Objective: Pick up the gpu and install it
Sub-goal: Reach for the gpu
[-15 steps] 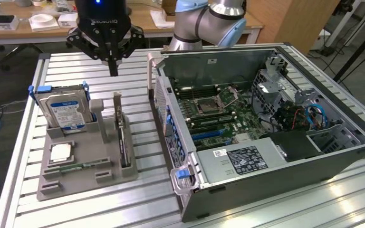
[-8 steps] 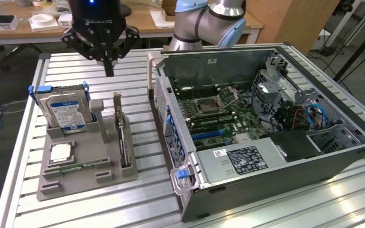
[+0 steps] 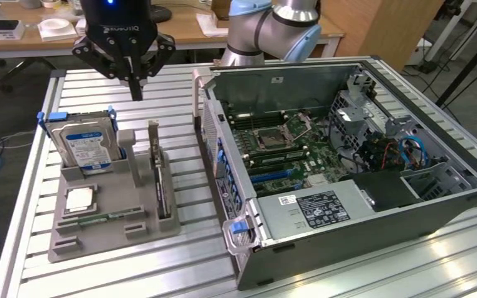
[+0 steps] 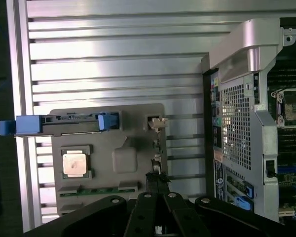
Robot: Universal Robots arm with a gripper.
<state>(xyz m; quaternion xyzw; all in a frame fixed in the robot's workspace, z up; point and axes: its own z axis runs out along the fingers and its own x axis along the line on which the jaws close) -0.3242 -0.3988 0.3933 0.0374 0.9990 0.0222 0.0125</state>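
The gpu [image 3: 157,169] is a thin dark card standing on edge in a slot of the grey holder [image 3: 110,233], to the right of the hard drive in the exterior view. In the wrist view the gpu [image 4: 157,148] shows edge-on, with its pale bracket end toward the far side of the holder [image 4: 123,160]. My gripper [image 3: 136,94] hangs shut and empty, well above the table, beyond the holder's far end and roughly in line with the card. Its black fingers [image 4: 147,210] meet in a point over the card's line.
A hard drive [image 3: 85,146] in a blue caddy stands upright in the holder. A processor chip [image 3: 81,198] and a green memory stick [image 3: 104,217] lie in front of it. The open computer case [image 3: 350,242] with its motherboard [image 3: 284,149] stands on the slatted table's [image 3: 181,267] right.
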